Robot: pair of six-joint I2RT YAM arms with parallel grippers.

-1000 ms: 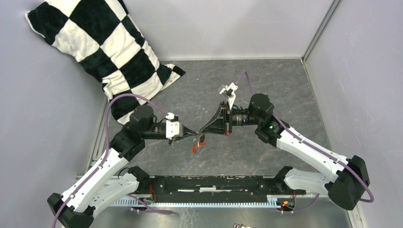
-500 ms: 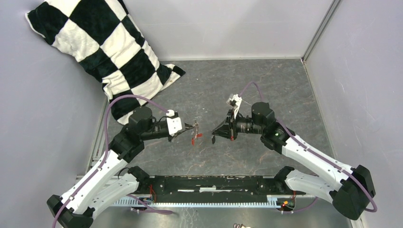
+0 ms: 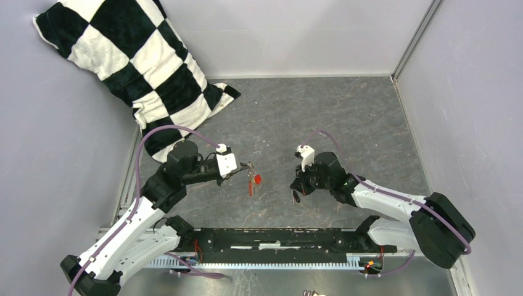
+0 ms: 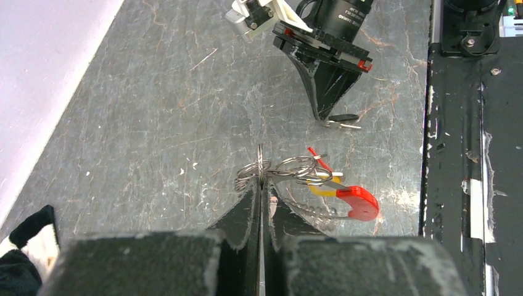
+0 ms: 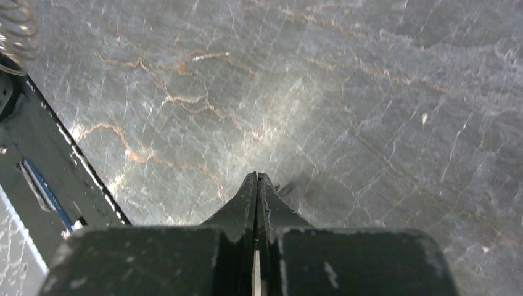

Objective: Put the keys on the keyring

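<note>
My left gripper (image 3: pixel 247 167) is shut on the keyring (image 4: pixel 260 168), a cluster of thin metal wire loops, and holds it above the table. A red-headed key (image 4: pixel 358 203) and a yellow-headed key (image 4: pixel 322 188) hang from it; they also show in the top view (image 3: pixel 256 179). My right gripper (image 3: pixel 296 193) points down at the table to the right, apart from the ring. Its jaws are shut on the black-headed key (image 4: pixel 343 118), whose short silvery blade sticks out sideways. In the right wrist view the gripper (image 5: pixel 256 177) is shut and the key is almost hidden.
A black-and-white chequered pillow (image 3: pixel 135 61) leans in the far left corner. A black rail (image 3: pixel 277 237) runs along the near edge; it also shows in the right wrist view (image 5: pixel 37 160). Grey walls close in the left, far and right sides.
My right gripper has drawn back from the left gripper, moving right and down towards the table with the black-headed key. My left gripper has stayed nearly in place with the ring and keys.
</note>
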